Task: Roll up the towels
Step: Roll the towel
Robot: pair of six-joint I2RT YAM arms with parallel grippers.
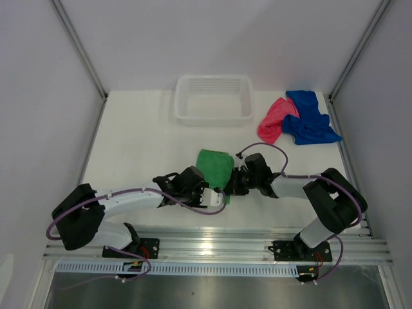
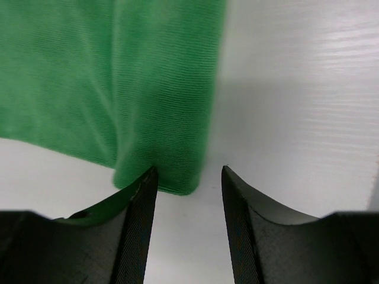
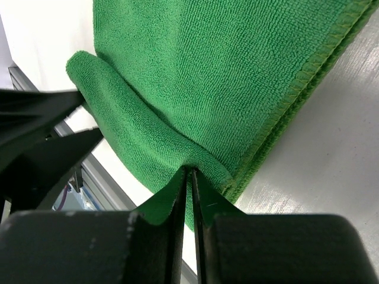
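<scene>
Right wrist: my right gripper (image 3: 189,173) clamps the green towel (image 3: 225,77), fold running upper left; left gripper (image 2: 189,169) gapes at its corner.

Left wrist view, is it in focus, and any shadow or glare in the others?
Left wrist view: green towel slightly soft, grey shadow on the table beside it. Right wrist view: towel weave crisp, the right tool a dark silhouette. Top external view: glare on the metal rail.
</scene>
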